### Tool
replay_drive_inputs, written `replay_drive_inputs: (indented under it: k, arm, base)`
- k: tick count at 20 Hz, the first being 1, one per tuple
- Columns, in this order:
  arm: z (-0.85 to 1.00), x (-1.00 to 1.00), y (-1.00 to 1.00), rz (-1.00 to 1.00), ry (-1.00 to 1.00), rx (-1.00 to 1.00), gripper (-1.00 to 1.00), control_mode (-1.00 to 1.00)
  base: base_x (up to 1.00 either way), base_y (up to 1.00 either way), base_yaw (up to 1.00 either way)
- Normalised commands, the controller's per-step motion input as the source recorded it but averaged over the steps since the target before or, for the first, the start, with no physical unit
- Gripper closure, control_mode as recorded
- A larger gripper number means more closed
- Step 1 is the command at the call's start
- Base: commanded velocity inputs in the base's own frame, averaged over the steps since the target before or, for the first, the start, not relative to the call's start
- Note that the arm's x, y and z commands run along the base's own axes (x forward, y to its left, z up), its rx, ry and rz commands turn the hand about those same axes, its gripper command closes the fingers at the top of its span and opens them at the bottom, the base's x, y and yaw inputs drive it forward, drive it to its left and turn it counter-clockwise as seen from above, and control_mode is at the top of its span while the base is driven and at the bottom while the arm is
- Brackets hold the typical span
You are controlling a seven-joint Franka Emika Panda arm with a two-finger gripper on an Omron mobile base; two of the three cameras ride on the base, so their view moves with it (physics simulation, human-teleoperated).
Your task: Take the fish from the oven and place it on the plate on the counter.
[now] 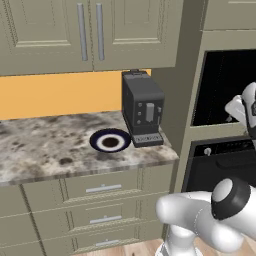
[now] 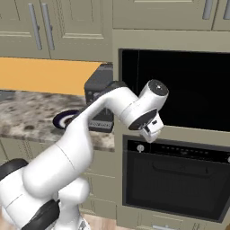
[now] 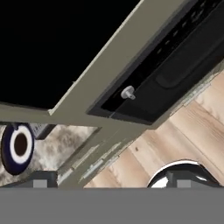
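The oven [image 2: 177,179] sits low in the beige wall unit with its dark door shut, so the fish is hidden. Its black control strip [image 1: 222,148] carries a small white knob [image 3: 128,92]. The plate [image 1: 110,140] [image 2: 64,119] [image 3: 17,147], navy-rimmed with a brown centre, lies bare on the granite counter [image 1: 45,150], close to the coffee machine. My gripper [image 2: 150,131] [image 3: 111,183] hangs in front of the oven's upper left corner, above the control strip. It is open, and nothing is between its fingers.
A dark grey coffee machine [image 1: 142,107] [image 2: 99,90] stands at the counter's right end beside the plate. A tall black glass panel [image 2: 175,90] fills the unit above the oven. Beige drawers [image 1: 100,190] run under the counter, over wooden floor [image 3: 183,135].
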Motion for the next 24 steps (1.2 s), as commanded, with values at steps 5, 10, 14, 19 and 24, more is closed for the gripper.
replay_drive_inputs:
  k: [5, 10, 14, 19, 24]
  arm:
    - [-0.76, -0.17, -0.54, -0.25, 0.00, 0.01, -1.00, -1.00]
    - [-0.60, -0.13, -0.45, -0.26, 0.00, 0.00, -1.00, -1.00]
    - [-0.45, -0.34, -0.26, -0.25, -0.07, 0.00, -1.00, -1.00]
    - [-0.40, -0.39, -0.29, -0.22, -0.12, 0.01, -1.00, -1.00]
    - [-0.22, -0.33, -0.41, -0.11, -0.13, 0.04, -1.00, -1.00]
  base:
    - [0.00, 0.00, 0.00]
    - [0.00, 0.00, 0.00]
    - [0.00, 0.00, 0.00]
    - [0.00, 0.00, 0.00]
    - [0.00, 0.00, 0.00]
